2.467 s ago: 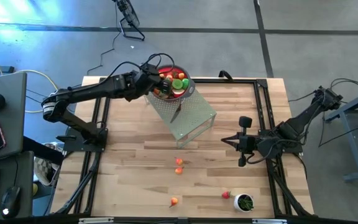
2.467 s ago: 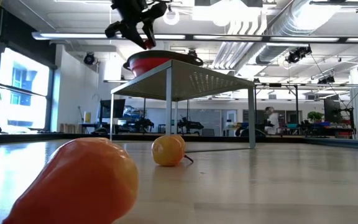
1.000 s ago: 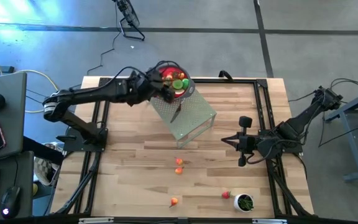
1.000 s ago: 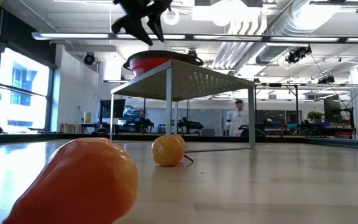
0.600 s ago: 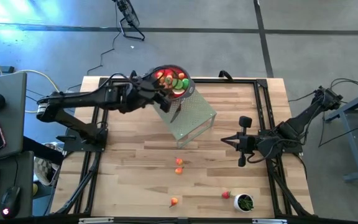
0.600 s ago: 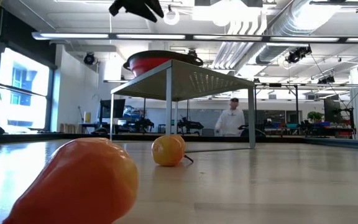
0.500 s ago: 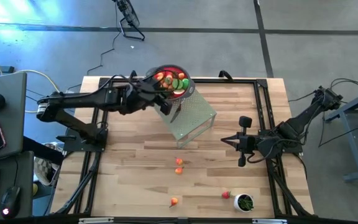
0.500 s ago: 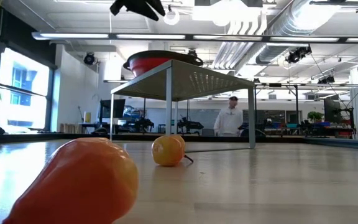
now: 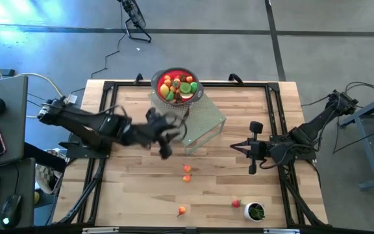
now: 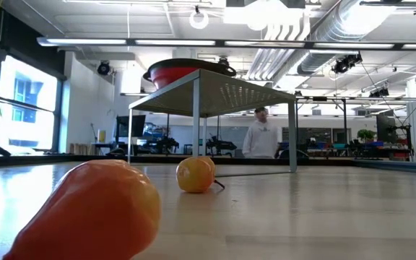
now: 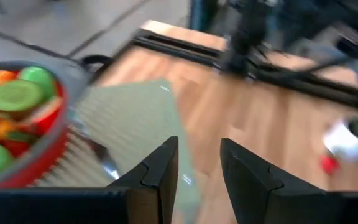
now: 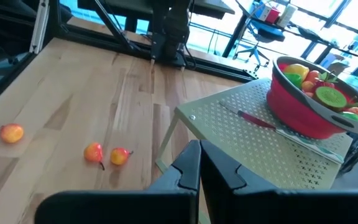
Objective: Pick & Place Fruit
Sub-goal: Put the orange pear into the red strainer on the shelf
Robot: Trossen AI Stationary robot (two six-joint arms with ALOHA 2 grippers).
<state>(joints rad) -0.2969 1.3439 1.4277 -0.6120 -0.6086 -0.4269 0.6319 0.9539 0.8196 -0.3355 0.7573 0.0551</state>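
The fruit lies in two places. Several pieces fill the red bowl (image 9: 176, 86), which stands on a perforated metal stand (image 9: 200, 123). Two orange pieces (image 9: 187, 173), another (image 9: 182, 210) and a red one (image 9: 236, 203) lie on the table. My left gripper (image 9: 167, 138) hovers left of the stand, open, with nothing between its fingers (image 11: 199, 168). My right gripper (image 9: 237, 147) waits right of the stand, shut and empty (image 12: 199, 165). The low view shows two of the table pieces (image 10: 92, 209) (image 10: 196, 175).
A silver knife (image 12: 257, 119) lies on the stand beside the bowl. A small white cup with green contents (image 9: 256, 211) stands near the table's front right. A person (image 10: 260, 137) walks in the room beyond. Bare wood lies left of the loose pieces.
My left gripper has drawn back from over the red bowl and swung toward the table's near edge, ending left of the stand and out of the low view. The bowl and the loose fruit have stayed put.
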